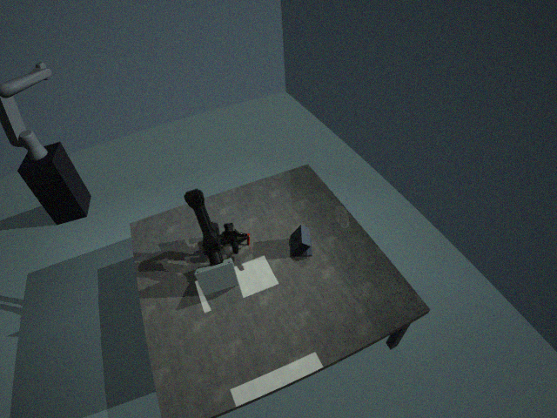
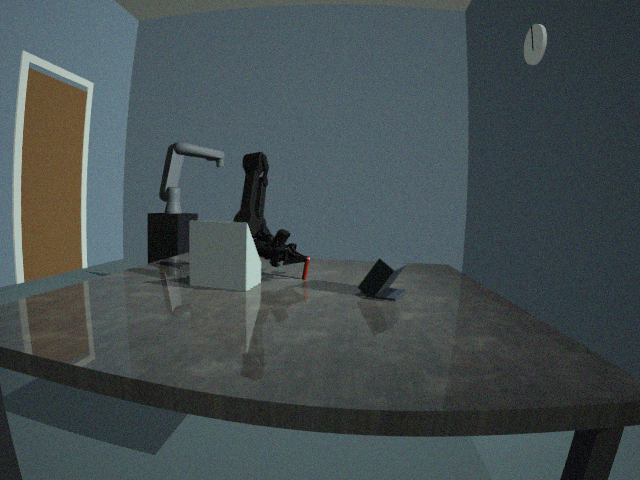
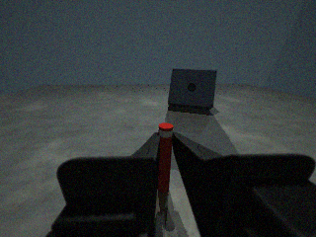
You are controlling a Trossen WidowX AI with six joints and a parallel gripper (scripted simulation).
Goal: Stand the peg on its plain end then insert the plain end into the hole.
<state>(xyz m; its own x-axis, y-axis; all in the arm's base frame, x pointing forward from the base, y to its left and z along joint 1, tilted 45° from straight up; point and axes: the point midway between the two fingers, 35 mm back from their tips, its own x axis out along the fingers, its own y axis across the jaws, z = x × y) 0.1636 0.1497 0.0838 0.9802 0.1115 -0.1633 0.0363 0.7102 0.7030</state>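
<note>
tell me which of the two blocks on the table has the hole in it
The small dark sloped panel, facing the end effector and the red peg. The bigger pale wedge shows none.

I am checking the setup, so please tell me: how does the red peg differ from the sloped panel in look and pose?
The peg is a slim red rod; the sloped panel is a broad dark slab with a hole. The peg stands upright; the panel leans. The fingers grip the peg; nothing touches the panel. Both are over the table.

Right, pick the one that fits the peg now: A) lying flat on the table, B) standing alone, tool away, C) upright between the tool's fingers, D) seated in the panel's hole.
C: the wrist view shows the red peg standing upright, clamped in the tool, with the panel and its hole ahead.
</note>
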